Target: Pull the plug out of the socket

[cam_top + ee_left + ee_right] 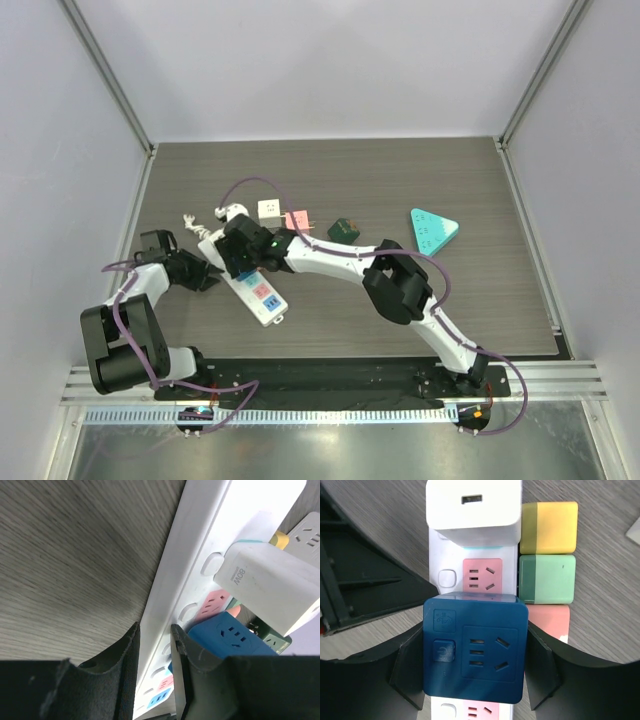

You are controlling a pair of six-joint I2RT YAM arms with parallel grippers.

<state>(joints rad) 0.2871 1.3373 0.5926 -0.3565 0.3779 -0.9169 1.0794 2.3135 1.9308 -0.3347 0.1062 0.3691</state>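
Right gripper [475,666] clamps the blue plug [475,645]; left gripper [154,636] pinches the power strip [200,525]. White charger [265,587] reads "80W"; coloured cubes [545,577] crowd alongside

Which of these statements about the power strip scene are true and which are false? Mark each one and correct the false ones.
1. The right hand has a finger on each side of the blue adapter. True.
2. The white charger lies loose and unplugged. False: it is plugged into the power strip.
3. The left hand has its fingers astride the power strip's long edge. True.
4. The teal triangle touches the power strip. False: it lies well apart, far to the right.
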